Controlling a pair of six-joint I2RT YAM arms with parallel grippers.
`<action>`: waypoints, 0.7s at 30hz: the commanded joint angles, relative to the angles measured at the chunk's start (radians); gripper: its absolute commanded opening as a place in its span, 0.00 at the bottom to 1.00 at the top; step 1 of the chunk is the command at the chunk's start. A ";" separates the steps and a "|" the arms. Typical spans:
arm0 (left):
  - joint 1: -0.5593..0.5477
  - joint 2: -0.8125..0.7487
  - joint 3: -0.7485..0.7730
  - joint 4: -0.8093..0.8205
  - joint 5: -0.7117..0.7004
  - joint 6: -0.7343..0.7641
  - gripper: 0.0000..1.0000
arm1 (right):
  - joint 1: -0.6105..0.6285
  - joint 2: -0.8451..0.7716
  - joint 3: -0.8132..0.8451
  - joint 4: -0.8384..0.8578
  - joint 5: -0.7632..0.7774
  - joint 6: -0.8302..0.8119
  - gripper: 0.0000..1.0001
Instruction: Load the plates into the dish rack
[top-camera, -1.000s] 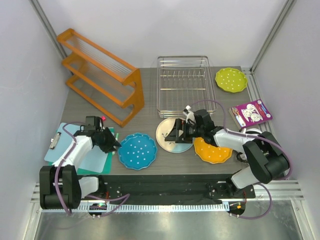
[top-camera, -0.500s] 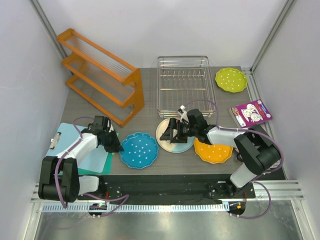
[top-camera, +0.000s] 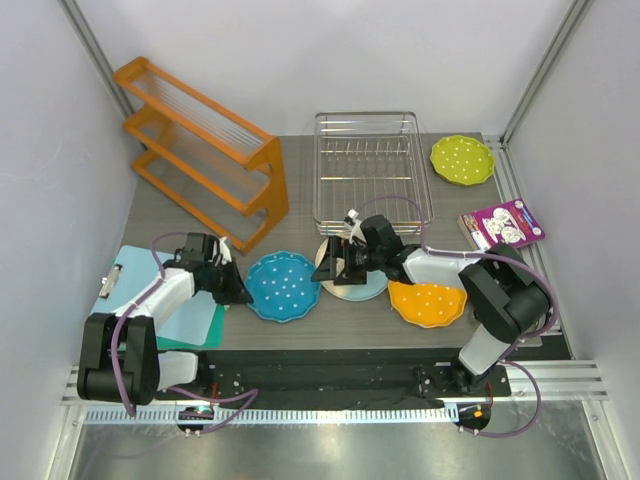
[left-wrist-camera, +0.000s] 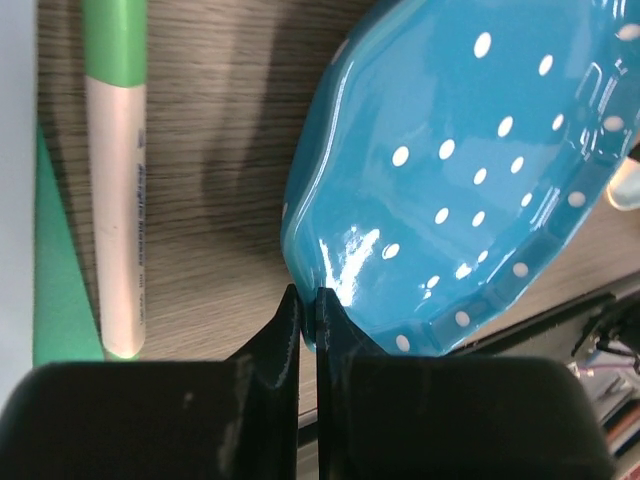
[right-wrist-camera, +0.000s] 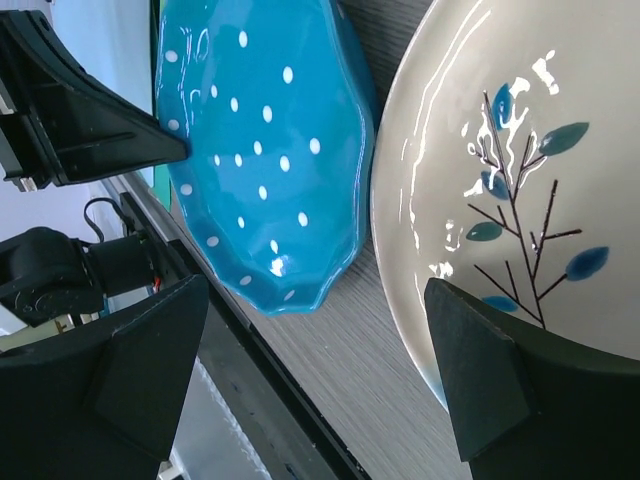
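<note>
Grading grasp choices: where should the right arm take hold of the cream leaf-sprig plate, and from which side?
Likely the rim facing the blue plate, approached from that side at a low slant. The cream plate lies flat on the table, so only its thin edge can be pinched; the right gripper, jaws open, frames that edge.

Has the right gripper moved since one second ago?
Yes. The right gripper has slid slightly left, staying near the front left corner of the dish rack.

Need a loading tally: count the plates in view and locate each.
4: blue plate front centre, cream plate beside it, orange plate front right, green plate far right corner. None seems hidden.
</note>
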 joint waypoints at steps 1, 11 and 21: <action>0.007 -0.043 -0.003 0.069 0.248 0.083 0.00 | 0.008 0.022 0.053 -0.008 0.009 -0.011 0.95; 0.013 -0.121 -0.041 0.118 0.398 0.119 0.00 | 0.043 0.079 0.073 0.033 -0.041 -0.010 0.92; 0.096 -0.045 -0.034 0.132 0.464 0.138 0.00 | 0.132 0.085 0.013 0.091 -0.103 -0.013 0.84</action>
